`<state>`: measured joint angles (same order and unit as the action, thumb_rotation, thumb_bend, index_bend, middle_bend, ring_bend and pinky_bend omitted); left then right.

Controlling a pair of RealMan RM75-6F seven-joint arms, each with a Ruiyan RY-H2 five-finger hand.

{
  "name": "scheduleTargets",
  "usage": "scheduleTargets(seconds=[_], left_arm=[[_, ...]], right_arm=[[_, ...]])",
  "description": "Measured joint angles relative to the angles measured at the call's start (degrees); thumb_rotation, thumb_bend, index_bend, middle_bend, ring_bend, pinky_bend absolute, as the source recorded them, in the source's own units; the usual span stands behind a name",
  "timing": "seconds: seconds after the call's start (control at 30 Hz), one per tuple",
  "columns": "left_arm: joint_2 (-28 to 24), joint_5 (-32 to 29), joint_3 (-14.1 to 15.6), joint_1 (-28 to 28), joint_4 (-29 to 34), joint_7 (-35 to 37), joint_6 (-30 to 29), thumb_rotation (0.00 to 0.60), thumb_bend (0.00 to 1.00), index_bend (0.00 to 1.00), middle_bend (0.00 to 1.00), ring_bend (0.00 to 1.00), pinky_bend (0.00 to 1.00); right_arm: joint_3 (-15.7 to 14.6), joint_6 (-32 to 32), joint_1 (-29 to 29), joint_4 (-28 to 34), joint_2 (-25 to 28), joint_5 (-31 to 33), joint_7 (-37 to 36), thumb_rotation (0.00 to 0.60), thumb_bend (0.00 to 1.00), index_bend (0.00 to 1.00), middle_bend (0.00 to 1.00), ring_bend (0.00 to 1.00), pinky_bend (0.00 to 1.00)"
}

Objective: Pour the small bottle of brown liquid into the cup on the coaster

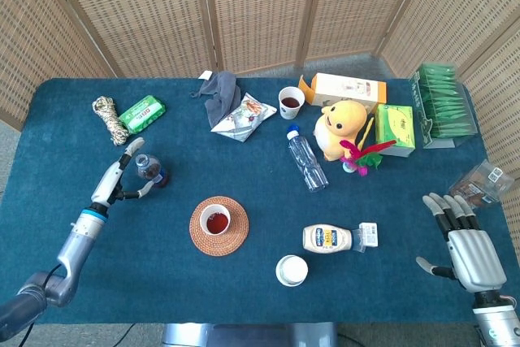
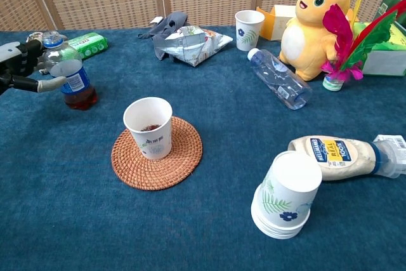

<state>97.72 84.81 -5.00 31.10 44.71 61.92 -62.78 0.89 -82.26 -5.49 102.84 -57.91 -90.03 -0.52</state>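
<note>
**Brown bottle stands upright beside the left hand**

The blue tabletop [image 1: 268,282] carries everything, and the woven coaster [image 2: 157,153] makes a good marker for the rest. Far off to the coaster's right and at the back sits the yellow plush toy [image 2: 316,26], with a clear water bottle [image 2: 279,87] lying on its side just in front of it. Nearer than the coaster and to its right, a mayonnaise bottle [image 2: 339,157] lies flat, and a stack of upturned paper cups [image 2: 284,195] stands just beside it. Behind the coaster lies a snack bag [image 2: 190,44] against a grey cloth [image 2: 166,25].

The right hand [image 1: 470,248] rests far right of the coaster near the tabletop's edge, fingers spread and holding nothing. The left hand [image 1: 122,178] is to the coaster's left and a little behind it, fingers apart and holding nothing; one finger reaches to the label of the small bottle [image 2: 68,74], though I cannot tell if it touches.

That small bottle stands upright left of the coaster, brown liquid low in it. The cup [image 2: 149,127] stands on the coaster itself, with a little brown liquid inside.
</note>
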Motion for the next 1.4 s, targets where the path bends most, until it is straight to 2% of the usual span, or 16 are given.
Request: scheduleTargets(seconds=[0.27,0.8,1.13,1.27,1.4], left_arm=[[-2.89,0.95,1.08,-1.93,1.65,-4.48,-3.30,0.600,0.39,0.00,0.00,0.00,0.00],[-14.51,1.98,3.39,-8.55,6.43,-13.19,-11.06,0.600,0.39,0.00,0.00,0.00,0.00],[-25.07,0.96,4.54,-14.58,14.56,-29.88,-16.06,0.600,0.39,0.00,0.00,0.00,0.00],[-27.74,-0.48,4.78,-17.26,19.30,-37.10,-17.56,0.600,0.39,0.00,0.00,0.00,0.00],[-30.12,-1.19,4.93,-19.64,23.78,-41.07,-19.42,0.600,0.39,0.00,0.00,0.00,0.00]], right_arm=[[-0.24,-0.36,0.12,0.23,0.07,-0.72,0.10,0.600,0.00,0.00,0.00,0.00,0.00],[-0.58,-0.81,0.29,0.53,0.07,-1.70,0.63,0.600,0.00,0.00,0.00,0.00,0.00],[-0.09,-0.49,0.27,0.50,-0.19,-0.02,2.34,0.600,0.00,0.00,0.00,0.00,0.00],[0.57,-0.93,0.46,0.31,-0.63,1.36,4.94,0.600,0.00,0.00,0.00,0.00,0.00],[1.87,-2.04,0.82,0.09,-1.49,3.92,8.21,0.600,0.00,0.00,0.00,0.00,0.00]])
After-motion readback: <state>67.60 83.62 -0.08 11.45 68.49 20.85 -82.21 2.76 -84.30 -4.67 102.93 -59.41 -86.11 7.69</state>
